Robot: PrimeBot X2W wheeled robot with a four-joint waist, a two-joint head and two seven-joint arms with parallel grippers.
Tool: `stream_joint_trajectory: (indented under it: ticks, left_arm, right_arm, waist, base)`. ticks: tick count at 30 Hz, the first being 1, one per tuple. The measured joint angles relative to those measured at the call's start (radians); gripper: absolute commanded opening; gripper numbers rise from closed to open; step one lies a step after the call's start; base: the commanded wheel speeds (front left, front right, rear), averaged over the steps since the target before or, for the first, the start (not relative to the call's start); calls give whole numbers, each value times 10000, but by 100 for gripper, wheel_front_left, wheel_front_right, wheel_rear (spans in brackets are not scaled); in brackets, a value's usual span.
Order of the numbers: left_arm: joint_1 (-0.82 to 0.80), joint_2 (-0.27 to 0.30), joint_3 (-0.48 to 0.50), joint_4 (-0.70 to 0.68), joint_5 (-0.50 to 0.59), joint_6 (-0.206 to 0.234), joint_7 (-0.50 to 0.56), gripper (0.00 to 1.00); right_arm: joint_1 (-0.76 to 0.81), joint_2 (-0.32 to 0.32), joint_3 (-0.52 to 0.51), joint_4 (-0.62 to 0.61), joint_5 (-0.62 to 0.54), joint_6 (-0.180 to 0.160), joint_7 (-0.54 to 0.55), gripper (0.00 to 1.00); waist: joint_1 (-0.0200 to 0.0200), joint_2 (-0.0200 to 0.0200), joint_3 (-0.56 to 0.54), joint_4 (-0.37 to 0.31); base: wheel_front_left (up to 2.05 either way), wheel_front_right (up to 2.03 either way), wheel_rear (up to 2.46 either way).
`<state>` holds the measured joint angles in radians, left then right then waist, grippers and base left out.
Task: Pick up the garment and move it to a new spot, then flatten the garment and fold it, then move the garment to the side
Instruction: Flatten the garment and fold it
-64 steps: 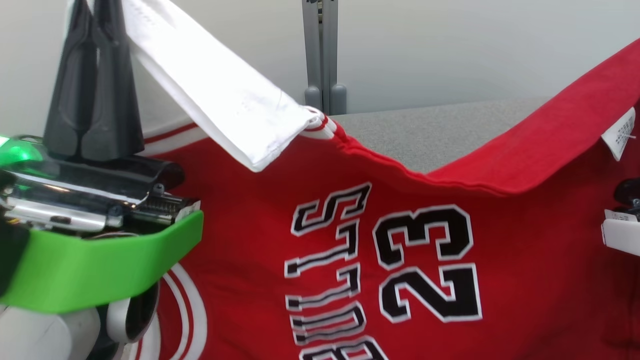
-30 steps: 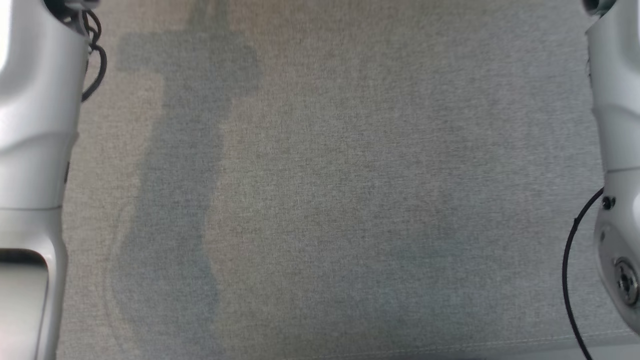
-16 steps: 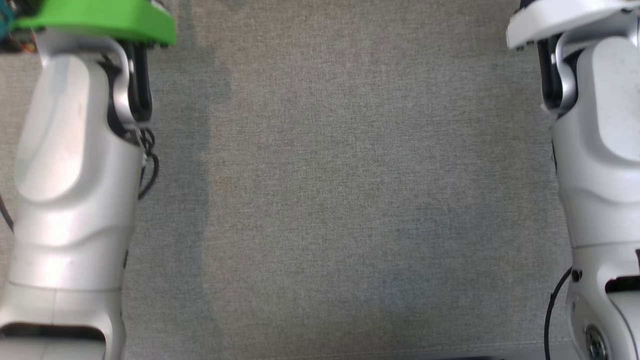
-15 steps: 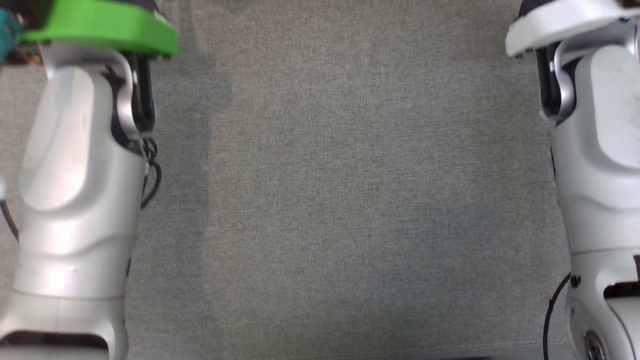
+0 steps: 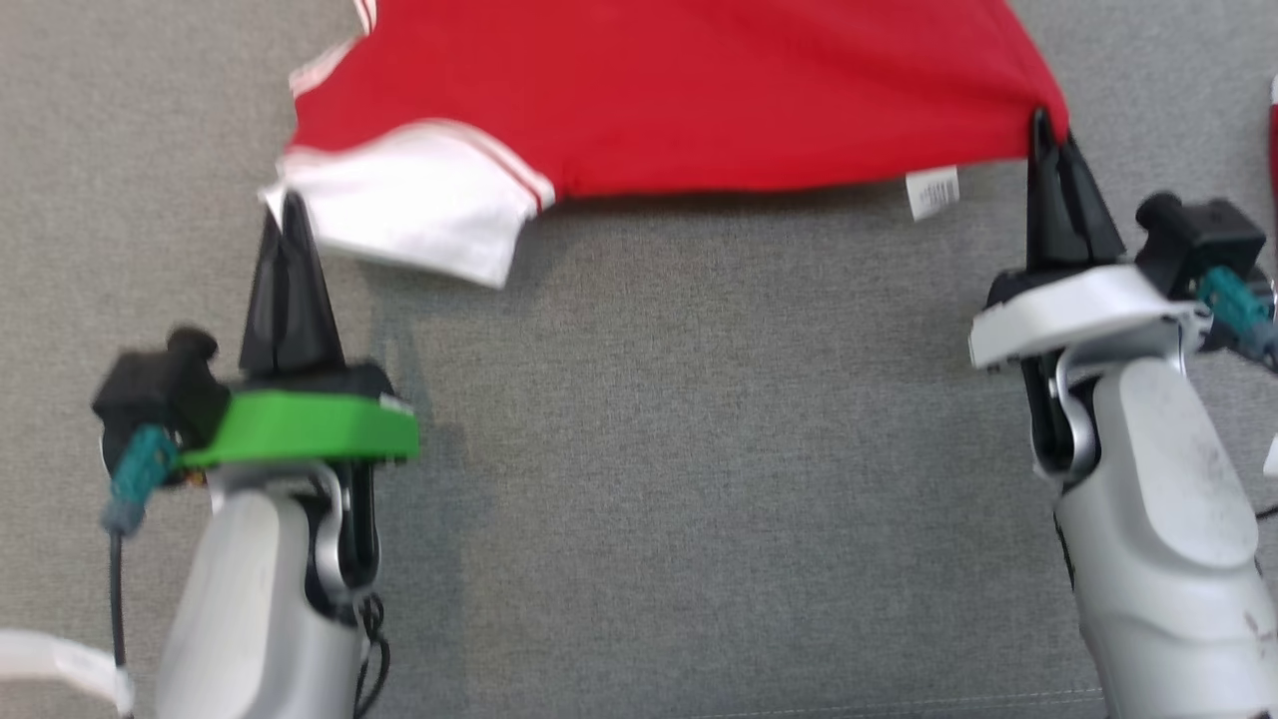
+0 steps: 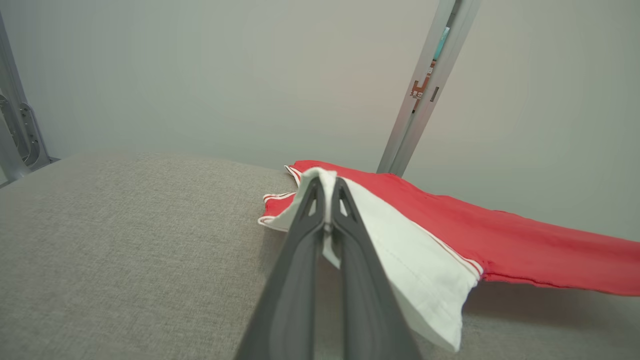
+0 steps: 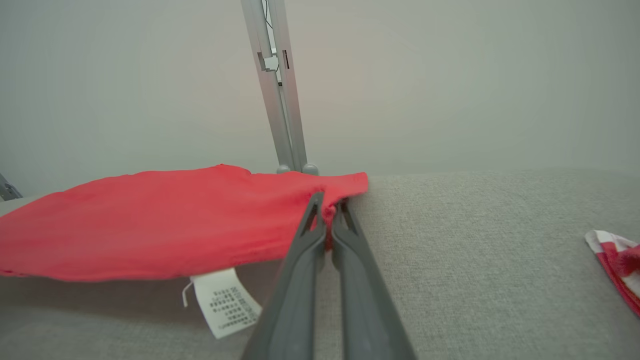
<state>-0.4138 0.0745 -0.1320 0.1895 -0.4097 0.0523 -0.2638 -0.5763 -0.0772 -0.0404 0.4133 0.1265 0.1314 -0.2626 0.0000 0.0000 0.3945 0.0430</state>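
Head view looking down on a grey cloth-covered table (image 5: 699, 449). Two seconds ago the red garment (image 5: 679, 90) hung in the air close before the camera, with its lettering showing. The camera has since tipped downward, and the garment is now spread low over the far part of the table. The carry to a new spot looks nearly done, with flattening next. The left gripper (image 5: 291, 215), fingers pressed together, pinches the white sleeve (image 5: 409, 215) at the garment's near corner, toward the table's left side. The right gripper (image 5: 1044, 128), likewise closed, pinches the red hem corner toward the table's right side, just beside a white care label (image 5: 932, 193). The hem between them seems slightly lifted, casting a shadow on the table
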Motion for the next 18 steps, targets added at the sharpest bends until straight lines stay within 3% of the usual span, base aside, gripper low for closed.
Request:
stream_joint_trajectory:
  ticks: [7, 18]
  left_arm:
    - [2357, -153, -157, -830, 82, -35, -2, 0]
    - [4956, -173, -443, -2142, -13, 368, 134, 0]
  right_arm:
    - [2199, 148, -240, -1095, 458, 0, -2, 0]
    - [5223, 268, -343, -2243, 1076, 0, -2, 0]
  waist:
    - [0, 0, -1108, 34]
    - [0, 0, -2807, 194]
  base:
    - [0, 0, 0]
    - [0, 0, 0]
